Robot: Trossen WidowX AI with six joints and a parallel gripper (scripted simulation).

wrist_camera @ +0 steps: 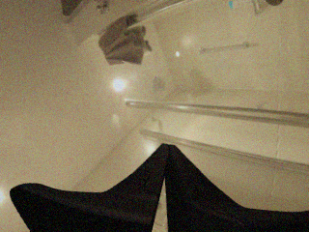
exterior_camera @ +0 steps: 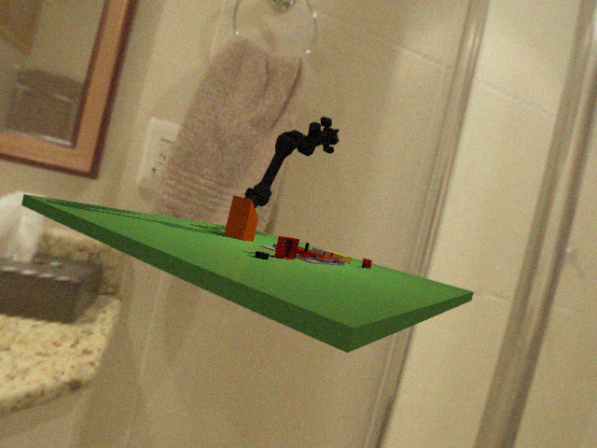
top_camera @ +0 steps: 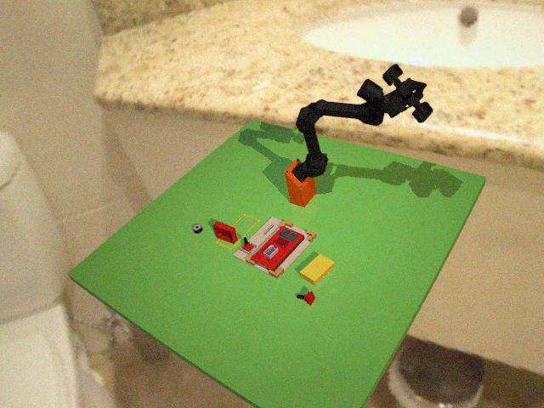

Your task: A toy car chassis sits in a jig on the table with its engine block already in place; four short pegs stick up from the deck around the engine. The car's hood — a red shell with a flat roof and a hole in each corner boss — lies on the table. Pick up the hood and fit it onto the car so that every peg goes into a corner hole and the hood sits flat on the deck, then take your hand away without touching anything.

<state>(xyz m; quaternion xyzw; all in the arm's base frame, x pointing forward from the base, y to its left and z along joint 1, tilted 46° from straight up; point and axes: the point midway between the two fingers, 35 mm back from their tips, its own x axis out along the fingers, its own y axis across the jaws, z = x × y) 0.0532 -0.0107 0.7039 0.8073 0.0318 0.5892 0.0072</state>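
The hood (top_camera: 224,231) (exterior_camera: 287,247), a red shell, stands on its side on the table left of the jig, its hollow side facing the cameras. The red chassis (top_camera: 286,246) lies in the pale grey jig (top_camera: 257,240) with orange corner brackets. The silver engine block (top_camera: 270,251) sits on its deck; the pegs are too small to make out. My gripper (top_camera: 423,85) (exterior_camera: 338,132) (wrist_camera: 166,150) is shut and empty, its tips together in the wrist view. It is high in the air, far from the hood and chassis, which are out of the wrist view.
A yellow outline (top_camera: 252,218) is beside the hood, a small wheel (top_camera: 197,228) left of it. A red piece with a black stick (top_camera: 247,246) is at the jig's left edge. A yellow block (top_camera: 317,269) and another red-and-black piece (top_camera: 309,297) lie beyond. The arm's orange base (top_camera: 301,190) stands behind.
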